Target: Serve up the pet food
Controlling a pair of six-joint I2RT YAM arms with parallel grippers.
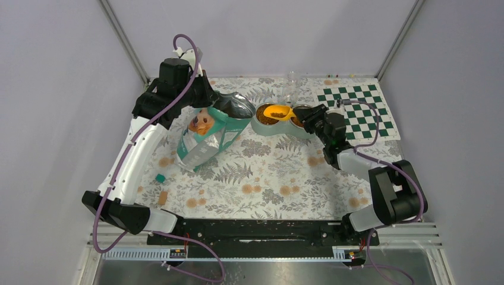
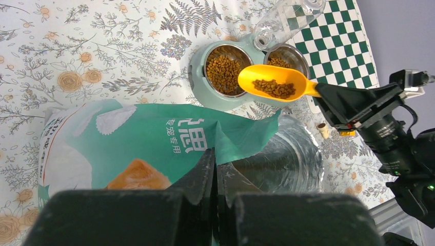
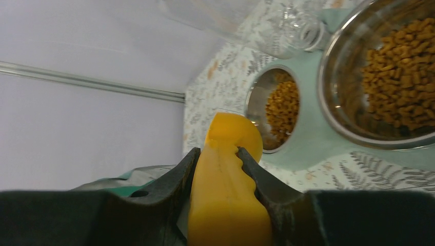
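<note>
Brown kibble lies in the yellow-orange scoop (image 2: 274,88) and in both steel bowls (image 2: 224,72) (image 3: 400,87) of a pale green double feeder (image 1: 274,129). My right gripper (image 1: 302,116) is shut on the scoop's handle (image 3: 231,195) and holds the scoop (image 1: 277,111) level above the feeder, over the left bowl. My left gripper (image 2: 215,164) is shut on the rim of the open teal bag (image 2: 143,138) and holds its silver-lined mouth open. The bag (image 1: 208,133) leans just left of the feeder.
A clear plastic bottle (image 1: 292,83) lies behind the feeder. A green-and-white checkered mat (image 1: 356,110) lies at the back right. A small teal piece (image 1: 160,177) and a small tan piece (image 1: 163,196) lie at the front left of the floral cloth.
</note>
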